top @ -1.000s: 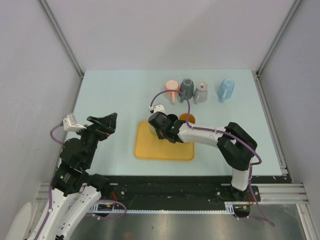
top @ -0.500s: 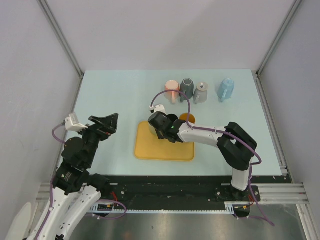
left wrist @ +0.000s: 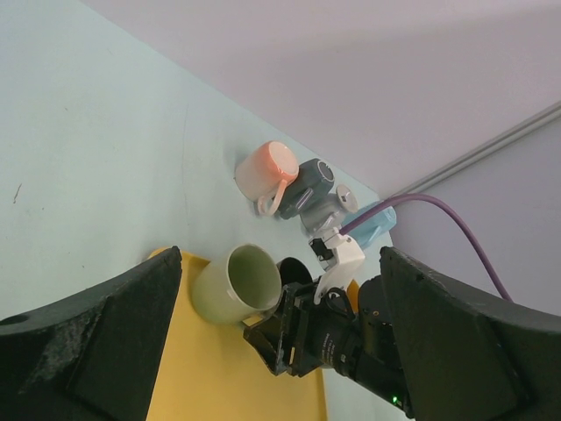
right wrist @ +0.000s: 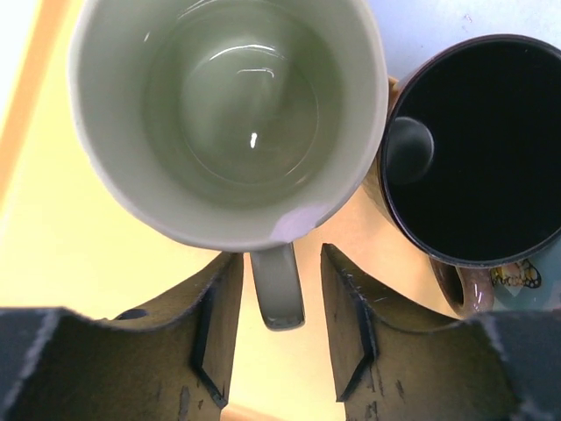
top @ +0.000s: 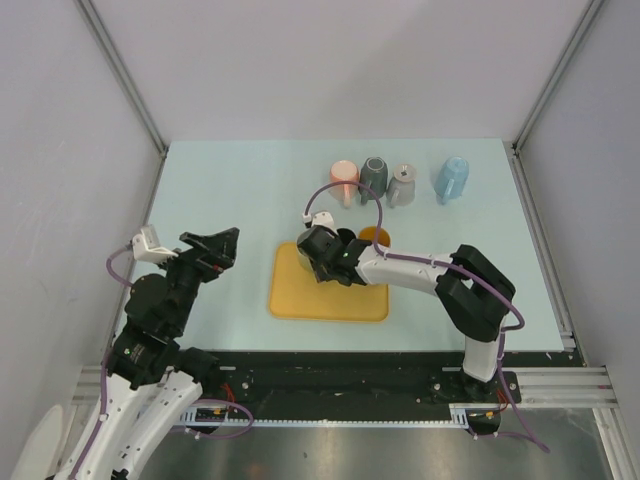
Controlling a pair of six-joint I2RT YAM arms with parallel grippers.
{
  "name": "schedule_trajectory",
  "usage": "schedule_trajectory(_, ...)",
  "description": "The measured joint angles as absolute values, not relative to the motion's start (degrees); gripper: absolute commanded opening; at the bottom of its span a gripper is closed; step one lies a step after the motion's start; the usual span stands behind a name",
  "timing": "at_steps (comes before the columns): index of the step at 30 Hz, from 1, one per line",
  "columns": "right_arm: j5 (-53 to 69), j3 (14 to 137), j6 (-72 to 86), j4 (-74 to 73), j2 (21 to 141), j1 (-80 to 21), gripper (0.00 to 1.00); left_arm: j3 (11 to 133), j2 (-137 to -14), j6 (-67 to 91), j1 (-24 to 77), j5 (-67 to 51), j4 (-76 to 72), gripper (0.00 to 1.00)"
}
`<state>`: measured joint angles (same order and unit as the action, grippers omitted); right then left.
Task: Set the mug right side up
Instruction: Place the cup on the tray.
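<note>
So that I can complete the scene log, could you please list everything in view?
green mug: 1, pale green, upright on the yellow mat
dark mug: 1, black inside, upright, close beside the green mug
yellow mat: 1, yellow, middle of the table
pink mug: 1, pink, left end of far row
dark grey mug: 1, dark grey, far row
light grey mug: 1, light grey, far row
blue mug: 1, light blue, right end of far row
table: 1, pale blue
left pincer: 1, black, open, empty
right pincer: 1, black, open, flanking the green mug's handle
</note>
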<state>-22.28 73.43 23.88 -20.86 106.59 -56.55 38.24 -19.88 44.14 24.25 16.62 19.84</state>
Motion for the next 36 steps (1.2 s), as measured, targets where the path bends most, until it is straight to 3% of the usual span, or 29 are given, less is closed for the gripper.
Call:
schedule_trajectory(12, -23.4, 73.4, 24.4, -23.6, 98.4, -58.6, 0.63, 38.2, -21.3, 44.6, 24.3, 16.1, 19.8, 0.98)
schedule_trajectory(21, -26.4, 73.5, 23.4, -29.6, 80.3, -60.9, 0.65, 38.3, -28.8, 44.5, 24.3, 15.7, 19.1, 0.98)
schedule_trajectory(26, -26.9, 73.6, 22.6, -31.6, 70.7, -54.0, 0.63, 40.5, -37.5, 44.2, 24.3, 14.4, 18.1, 0.98)
schedule_trajectory(30, -25.4, 70.2, 22.7, -30.7, 68.9, -50.2, 0.62, 42.6, -43.2, 43.6, 24.3, 13.2, 17.0, 0.98)
schedule_trajectory(36, -22.8, 65.3, 22.9, -30.1, 75.4, -56.1, 0.62, 42.6, -43.7, 43.0, 24.3, 12.8, 16.4, 0.98)
